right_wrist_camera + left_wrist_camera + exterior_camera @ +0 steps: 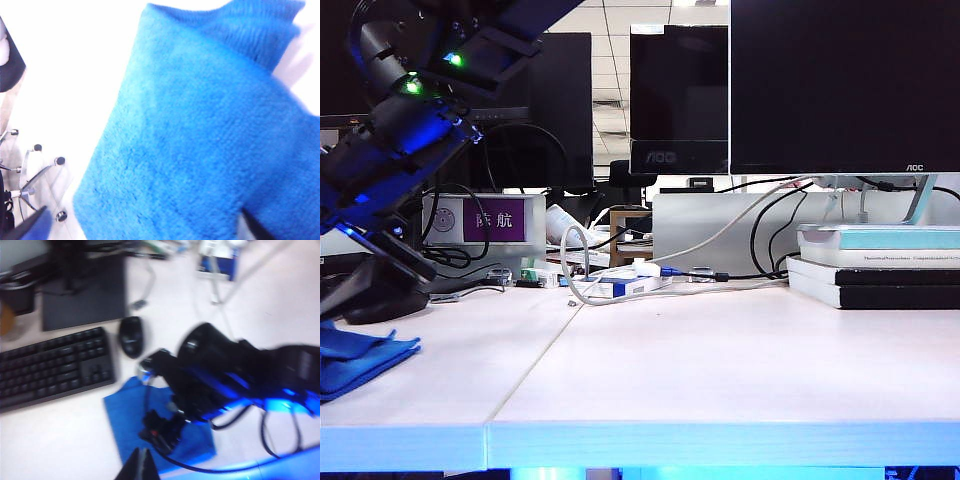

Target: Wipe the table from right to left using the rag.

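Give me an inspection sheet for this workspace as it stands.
Surface: white table, panel seam visible, no spill seen.
Job's things: blue rag lying at the table's far left.
Clutter: keyboard and mouse near the rag; stacked books at right rear.
Grippers: right gripper over the rag, jaws apart; left gripper hovering above, fingertips together.
Cables: white cable looped at rear centre; black cables below the monitors.
Surroundings: chair base on the floor.

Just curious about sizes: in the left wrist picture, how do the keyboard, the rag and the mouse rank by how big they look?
1. Keyboard
2. Rag, though an arm hides part of it
3. Mouse
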